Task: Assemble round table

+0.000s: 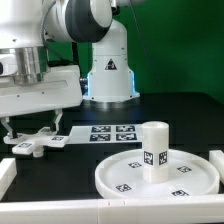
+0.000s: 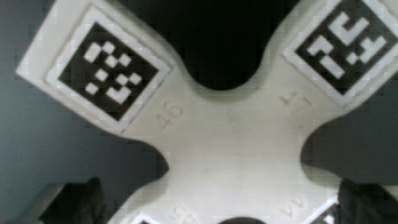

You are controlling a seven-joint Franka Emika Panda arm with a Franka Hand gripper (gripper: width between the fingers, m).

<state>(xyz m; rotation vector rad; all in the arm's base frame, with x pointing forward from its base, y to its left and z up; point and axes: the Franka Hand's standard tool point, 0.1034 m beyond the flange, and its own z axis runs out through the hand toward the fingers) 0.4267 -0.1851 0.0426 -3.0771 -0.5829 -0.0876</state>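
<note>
The white cross-shaped foot piece [image 1: 36,144] lies flat on the black table at the exterior view's left. It fills the wrist view [image 2: 222,130], with two tagged arms pointing away. My gripper [image 1: 31,131] is down over it, open, with one finger on each side of the piece's narrow middle [image 2: 217,206]. The dark fingertips [image 2: 71,202] sit close beside the piece's edges. The large rimmed round disc [image 1: 120,178] lies at the front right. The short thick cylinder leg [image 1: 153,150] stands upright on the disc's centre.
The marker board [image 1: 112,132] lies flat behind the disc, in front of the robot base [image 1: 108,75]. White border rails run along the front [image 1: 60,214], the left [image 1: 5,170] and the right [image 1: 218,160].
</note>
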